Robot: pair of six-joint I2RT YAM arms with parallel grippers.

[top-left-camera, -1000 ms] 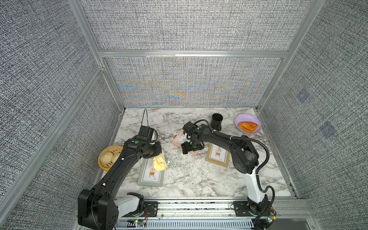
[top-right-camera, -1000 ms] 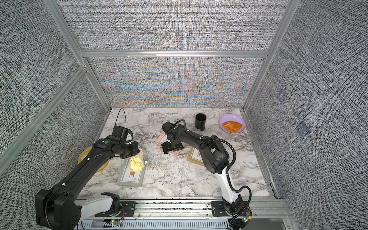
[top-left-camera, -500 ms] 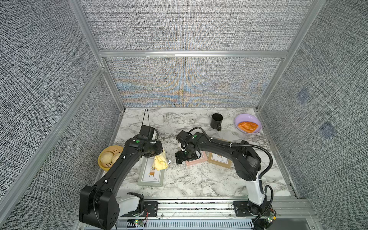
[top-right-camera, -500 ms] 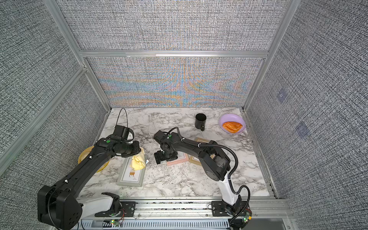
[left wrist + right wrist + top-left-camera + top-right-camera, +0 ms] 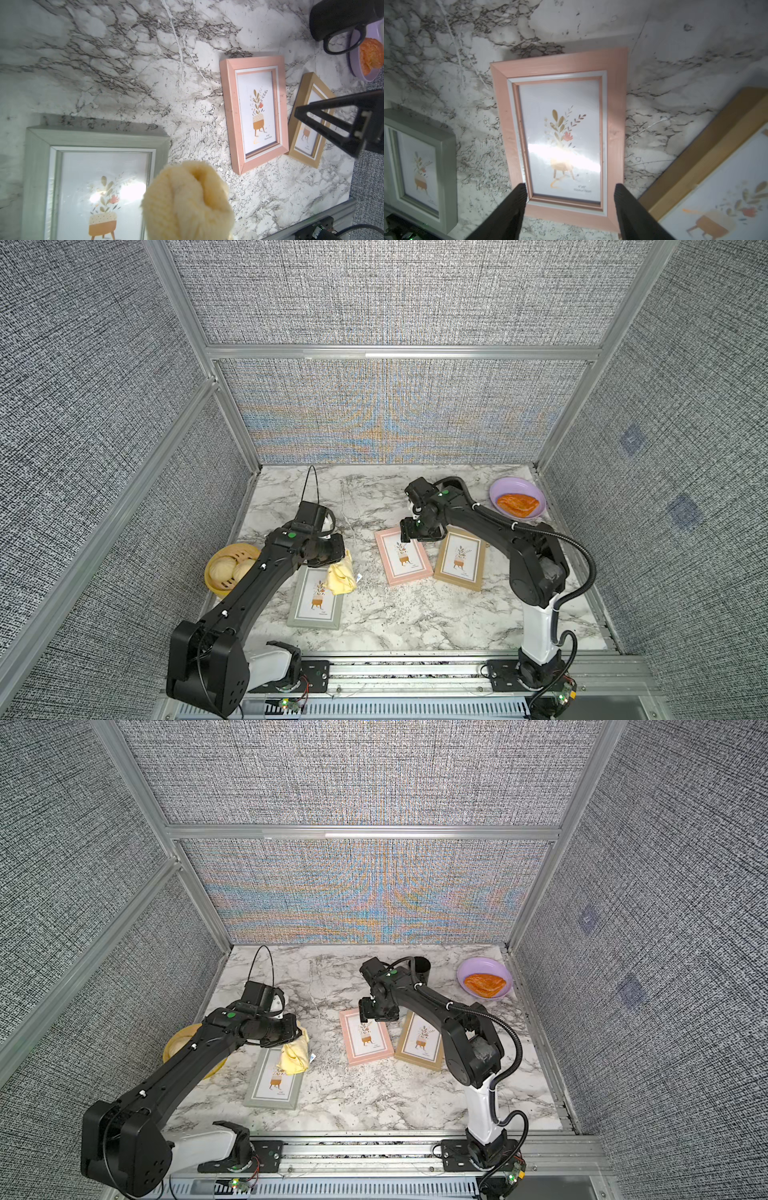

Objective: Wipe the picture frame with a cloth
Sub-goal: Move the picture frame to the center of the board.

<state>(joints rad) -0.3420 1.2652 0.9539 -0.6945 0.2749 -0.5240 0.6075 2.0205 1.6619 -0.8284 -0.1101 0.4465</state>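
On the marble tabletop [image 5: 386, 626] three picture frames lie flat: a grey frame [image 5: 315, 600] in front of the left arm, a pink frame [image 5: 404, 559] in the middle, and a wooden frame [image 5: 460, 559] just beside the pink one, their near corners close together. The left fingers [image 5: 340, 552] are clamped on the cloth [image 5: 341, 578], a pale-yellow bundle that hangs from them and covers the far right corner of the grey frame, spilling a little past its edge. A small tag [image 5: 358, 577] sticks out at the cloth's side. Whether the cloth presses on the glass cannot be told. The right fingers [image 5: 512, 207] stand apart over the far end of the pink frame and grip nothing; in the right wrist view the frame shows between them. At the left edge sits a basket [image 5: 239, 548] with buns [image 5: 224, 568]. In the far right corner a purple bowl [image 5: 496, 491] holds an orange pastry [image 5: 517, 504], with a black mug [image 5: 423, 969] near it.
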